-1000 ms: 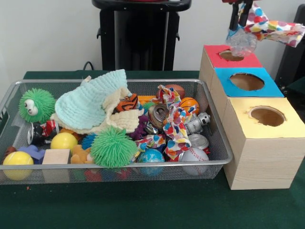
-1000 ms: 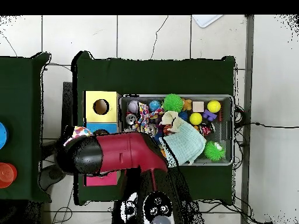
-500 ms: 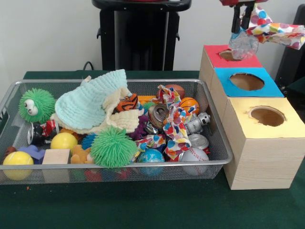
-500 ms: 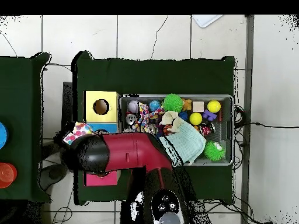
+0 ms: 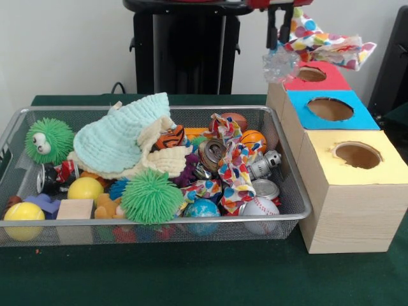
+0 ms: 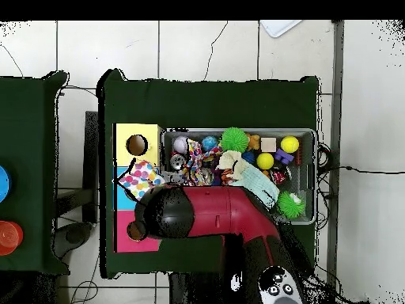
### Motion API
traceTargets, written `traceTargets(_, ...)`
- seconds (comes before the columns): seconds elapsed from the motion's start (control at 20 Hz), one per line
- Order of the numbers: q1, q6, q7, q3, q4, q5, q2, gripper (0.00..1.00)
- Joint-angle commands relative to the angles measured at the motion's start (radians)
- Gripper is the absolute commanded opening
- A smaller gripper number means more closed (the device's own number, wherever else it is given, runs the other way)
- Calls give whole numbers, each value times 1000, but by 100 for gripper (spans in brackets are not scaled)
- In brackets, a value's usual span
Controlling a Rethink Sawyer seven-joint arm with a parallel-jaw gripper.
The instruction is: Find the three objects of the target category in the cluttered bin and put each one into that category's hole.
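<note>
Cloth (image 5: 322, 46), spotted, hung from fingers (image 5: 280, 29) clamped on it beside the red hole (image 5: 310, 74); trailing folds risked snagging the rim.

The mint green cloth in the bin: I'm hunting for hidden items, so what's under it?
Under the mint green cloth a cream cloth sticks out, with a tiger-striped toy at its right edge. Anything deeper beneath is covered in both views.
</note>
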Motion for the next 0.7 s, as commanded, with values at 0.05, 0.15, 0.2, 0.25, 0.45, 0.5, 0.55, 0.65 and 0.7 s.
traceTargets(0.05,-45,-21,-290,151,46,-152,36,0)
traceTargets(0.15,-59,17,-311,181,22,-178,51,0)
traceTargets(0.2,-73,24,-325,203,21,-185,53,0)
traceTargets(0.25,-78,47,-330,216,13,-193,50,0)
traceTargets(0.45,-107,84,-381,277,3,-244,48,0)
traceTargets(0.5,-119,92,-404,301,4,-254,48,0)
traceTargets(0.55,-132,101,-425,324,4,-264,50,0)
traceTargets(0.65,-154,106,-450,360,6,-287,54,0)
traceTargets(0.7,-165,110,-458,376,8,-296,55,0)
